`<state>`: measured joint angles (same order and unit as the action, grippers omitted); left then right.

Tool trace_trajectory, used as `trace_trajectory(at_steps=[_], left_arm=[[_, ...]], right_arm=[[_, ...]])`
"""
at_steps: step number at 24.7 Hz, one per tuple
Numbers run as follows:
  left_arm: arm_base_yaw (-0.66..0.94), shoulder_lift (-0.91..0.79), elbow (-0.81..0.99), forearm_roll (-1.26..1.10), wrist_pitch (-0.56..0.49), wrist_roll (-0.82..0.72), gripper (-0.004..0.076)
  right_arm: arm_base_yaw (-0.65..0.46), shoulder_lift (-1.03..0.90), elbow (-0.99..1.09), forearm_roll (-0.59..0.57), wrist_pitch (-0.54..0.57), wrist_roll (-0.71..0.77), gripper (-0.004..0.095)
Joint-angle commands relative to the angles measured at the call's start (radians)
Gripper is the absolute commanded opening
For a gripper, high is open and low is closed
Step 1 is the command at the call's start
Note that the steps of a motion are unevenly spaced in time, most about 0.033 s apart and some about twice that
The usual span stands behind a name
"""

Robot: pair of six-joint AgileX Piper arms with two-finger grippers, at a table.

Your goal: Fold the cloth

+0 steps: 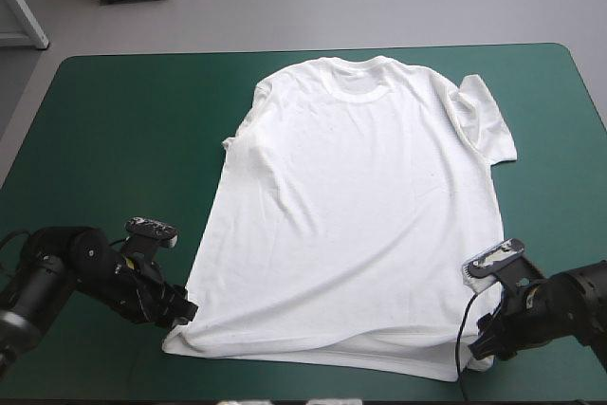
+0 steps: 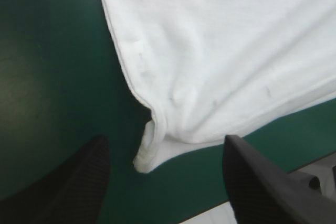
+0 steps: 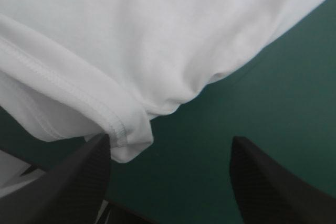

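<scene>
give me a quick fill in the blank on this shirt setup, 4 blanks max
1. The T-shirt lies spread ___ on the teal-green table.
2. Its collar points toward the table's ___ edge.
3. The left gripper and the right gripper both have their jaws ___.
4. Each is at a shirt corner by the table's ___ edge.

Missing words: flat, far, open, near.

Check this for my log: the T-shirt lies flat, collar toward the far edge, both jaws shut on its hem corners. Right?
No: both jaws stand open at the hem corners of the T-shirt, gripping nothing, as both wrist views show. The rest holds.
</scene>
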<state>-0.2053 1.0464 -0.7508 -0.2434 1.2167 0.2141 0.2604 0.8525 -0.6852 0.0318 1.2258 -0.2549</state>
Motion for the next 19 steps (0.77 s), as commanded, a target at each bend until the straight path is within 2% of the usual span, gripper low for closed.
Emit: trace_trajectory(at_steps=[1, 5, 10, 13, 17, 19], left_arm=[[-0.006, -0.103, -0.07, -0.054, 0.075, -0.023, 0.0481], [-0.006, -0.192, -0.139, -0.085, 0.074, -0.024, 0.048], [-0.006, -0.227, -0.117, -0.074, 0.074, -0.024, 0.048], [-0.026, -0.227, -0.055, -0.072, 0.074, -0.007, 0.048], [-0.106, -0.227, 0.075, -0.033, 0.068, 0.01, 0.0476], [-0.109, -0.227, 0.128, 0.013, 0.022, 0.012, 0.0473]], right_arm=[[0.0, -0.064, -0.108, -0.022, 0.023, 0.024, 0.0648], [0.0, -0.1, -0.206, -0.002, 0.023, 0.026, 0.0648], [0.0, -0.126, -0.229, 0.036, 0.025, 0.027, 0.0648], [0.0, -0.135, -0.206, 0.06, 0.025, 0.025, 0.0648], [0.0, -0.124, -0.121, -0.009, 0.025, -0.008, 0.0645], [0.0, -0.123, -0.086, -0.011, 0.024, -0.011, 0.0612]])
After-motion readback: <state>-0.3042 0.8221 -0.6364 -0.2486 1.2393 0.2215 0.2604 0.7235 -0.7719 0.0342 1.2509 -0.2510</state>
